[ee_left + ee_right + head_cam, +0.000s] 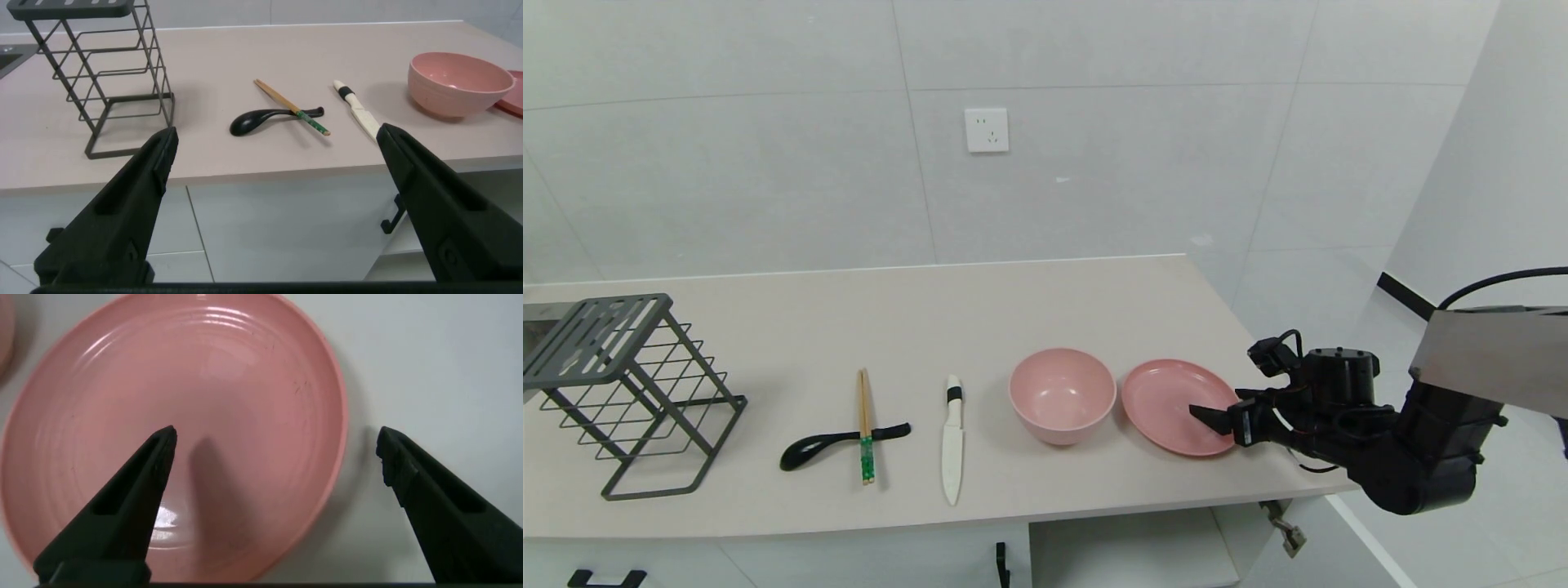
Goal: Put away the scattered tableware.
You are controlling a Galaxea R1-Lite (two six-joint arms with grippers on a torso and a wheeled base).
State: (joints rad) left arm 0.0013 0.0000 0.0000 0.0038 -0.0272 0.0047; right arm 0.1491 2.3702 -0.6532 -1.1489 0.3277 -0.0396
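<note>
Pink, smooth and matte-glossy, a shallow round plate [1176, 404] is seen lying flat near the right end of the pale beige tabletop [931, 318], with faint concentric rings noted in its well. Just left of it, close but apart, a deeper pink bowl [1062, 394] is stood upright, with a rounded wall and plain rim. Further left, a white-bladed knife [952, 437] with a white handle and black collar is laid tip toward the front edge. Then a pair of wooden chopsticks [865, 425] with green patterned ends is laid across the handle of a glossy black spoon [837, 443]. At the far left, a dark grey wire rack [621, 384] with a slotted flat top is stood upright. The right end effector [275, 437] is held spread at the plate's right rim: one black tapered finger is placed over the plate's well, where its shadow is cast, and the other outside the rim over bare tabletop, so the rim is straddled; contact cannot be told. The left end effector [276, 135] is also held spread, gripping nothing, in front of the tabletop's front edge, well apart from the rack and spoon. A white socket [987, 129] is set in the tiled wall behind.
</note>
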